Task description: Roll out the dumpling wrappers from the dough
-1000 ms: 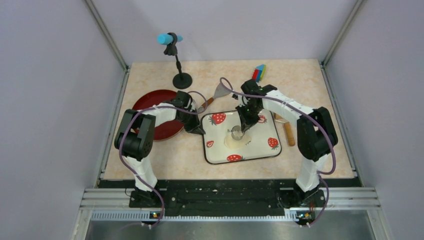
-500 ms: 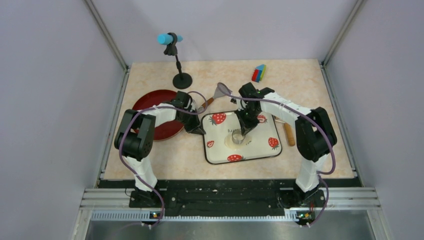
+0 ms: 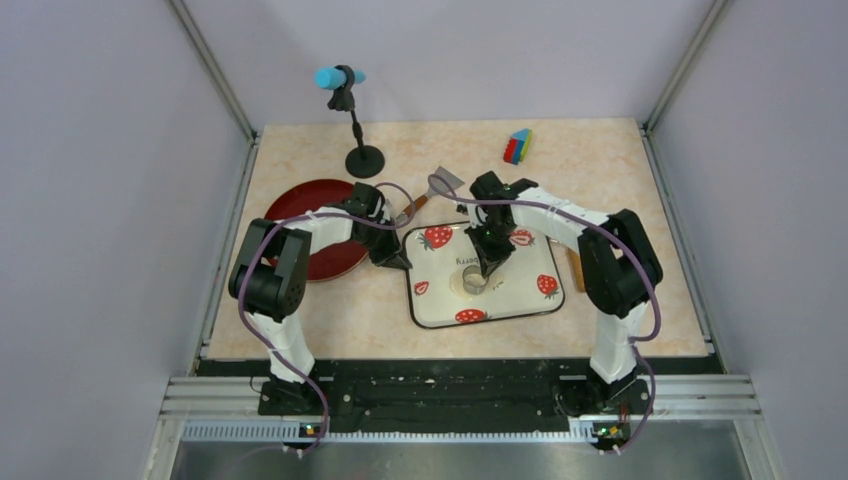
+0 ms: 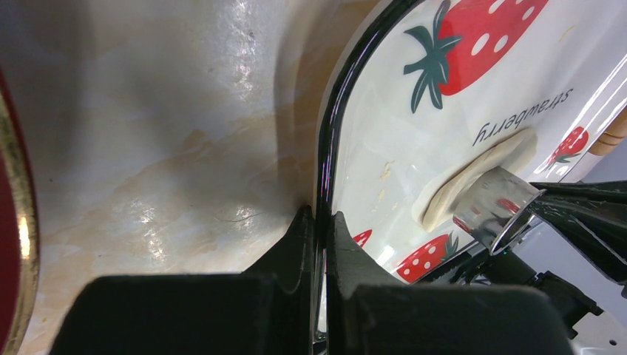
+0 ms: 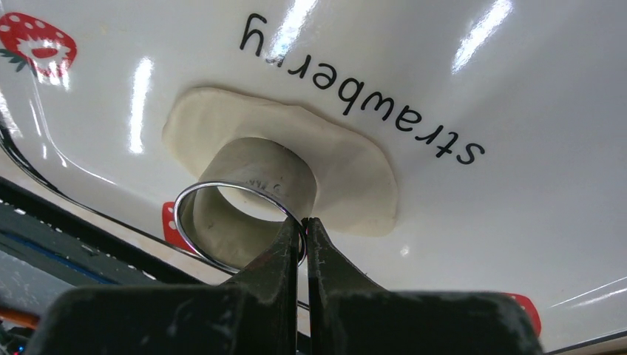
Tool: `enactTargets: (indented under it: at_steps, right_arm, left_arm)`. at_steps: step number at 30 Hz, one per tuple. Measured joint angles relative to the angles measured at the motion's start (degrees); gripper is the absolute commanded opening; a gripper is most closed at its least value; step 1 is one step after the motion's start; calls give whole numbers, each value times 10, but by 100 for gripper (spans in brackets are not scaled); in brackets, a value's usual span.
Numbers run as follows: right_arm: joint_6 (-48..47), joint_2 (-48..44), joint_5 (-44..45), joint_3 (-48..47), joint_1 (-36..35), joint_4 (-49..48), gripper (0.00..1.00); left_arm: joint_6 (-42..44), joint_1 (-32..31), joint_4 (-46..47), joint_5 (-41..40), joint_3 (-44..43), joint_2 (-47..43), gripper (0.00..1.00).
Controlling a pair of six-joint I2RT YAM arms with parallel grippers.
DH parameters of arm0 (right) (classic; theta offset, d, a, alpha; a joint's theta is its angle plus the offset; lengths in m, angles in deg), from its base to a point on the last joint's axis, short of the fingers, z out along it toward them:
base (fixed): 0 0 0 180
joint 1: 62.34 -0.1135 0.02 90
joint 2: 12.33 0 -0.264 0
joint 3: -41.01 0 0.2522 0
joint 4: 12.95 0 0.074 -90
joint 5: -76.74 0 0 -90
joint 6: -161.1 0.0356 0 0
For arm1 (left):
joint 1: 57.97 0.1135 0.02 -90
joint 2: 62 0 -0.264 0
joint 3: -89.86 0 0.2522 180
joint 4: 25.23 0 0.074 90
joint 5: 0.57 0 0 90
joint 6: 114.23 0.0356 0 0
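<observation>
The dough [image 5: 347,170] is a thin flat pale oval sheet on the white strawberry tray [image 3: 520,290]; it also shows in the left wrist view [image 4: 473,177]. My right gripper [image 5: 302,225] is shut on the rim of the silver metal ring cutter [image 5: 222,222], which stands on the dough; in the top view the cutter [image 3: 473,277] sits near the tray's middle. My left gripper [image 4: 321,216] is shut on the tray's black left rim [image 4: 329,148]. No cut round wrappers are in view.
A red plate [image 3: 315,235] lies left of the tray. A metal spatula [image 3: 432,190] lies behind the tray, a tan wooden rolling pin [image 3: 577,268] at its right. A microphone stand [image 3: 362,158] and coloured block [image 3: 517,146] stand at the back.
My right gripper has moved slightly left and nearer with the ring cutter over the dough. The left arm has not moved.
</observation>
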Motion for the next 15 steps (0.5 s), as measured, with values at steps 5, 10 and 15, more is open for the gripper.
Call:
enactTargets:
  at_steps: [5, 10, 15]
  right_arm:
    - [0, 12, 11, -10, -5, 6, 0]
    - [0, 13, 21, -14, -12, 10, 0]
    - [0, 13, 26, -15, -14, 10, 0]
  left_arm:
    - [0, 0, 1, 0, 1, 0, 0]
    - [0, 0, 2, 1, 1, 0, 0]
    - [0, 0, 2, 1, 1, 0, 0]
